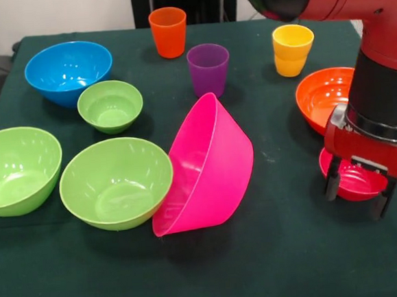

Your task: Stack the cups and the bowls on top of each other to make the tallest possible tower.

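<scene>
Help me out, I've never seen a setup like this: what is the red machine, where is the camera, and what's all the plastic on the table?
It is a robot arm, seen from a camera across the green table. Its gripper hangs over a small red bowl, fingers either side; whether it grips is unclear. An orange bowl sits behind. Loose on the cloth: a blue bowl, three lime green bowls, a pink bowl tipped on its side, and orange, purple and yellow cups. Nothing is stacked yet.
</scene>
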Tool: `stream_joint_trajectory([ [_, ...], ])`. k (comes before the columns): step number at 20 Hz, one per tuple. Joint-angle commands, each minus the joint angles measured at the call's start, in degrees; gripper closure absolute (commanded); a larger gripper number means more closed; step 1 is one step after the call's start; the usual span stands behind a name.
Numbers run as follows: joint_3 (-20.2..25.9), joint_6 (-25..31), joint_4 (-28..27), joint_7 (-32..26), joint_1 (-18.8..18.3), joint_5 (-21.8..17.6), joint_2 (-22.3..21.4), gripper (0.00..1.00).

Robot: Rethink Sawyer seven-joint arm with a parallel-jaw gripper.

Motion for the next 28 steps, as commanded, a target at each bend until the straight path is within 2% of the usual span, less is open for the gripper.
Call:
stream_joint_trajectory([
  [1, 1.14, -3.08, 13.64, 1.51, -1.80, 1.02, -5.75, 0.00],
  [9, 1.39, -6.42, 15.99, -0.18, -2.90, 1.24, -6.23, 0.00],
  [13, 0.25, -5.87, 15.29, 1.54, -2.16, 1.04, -5.91, 0.00],
  [20, 0.09, -4.87, 12.78, 0.81, -1.91, 1.10, -4.00, 0.00],
  [28, -0.14, -7.45, 13.58, 1.02, -1.59, 0.79, -2.58, 0.00],
])
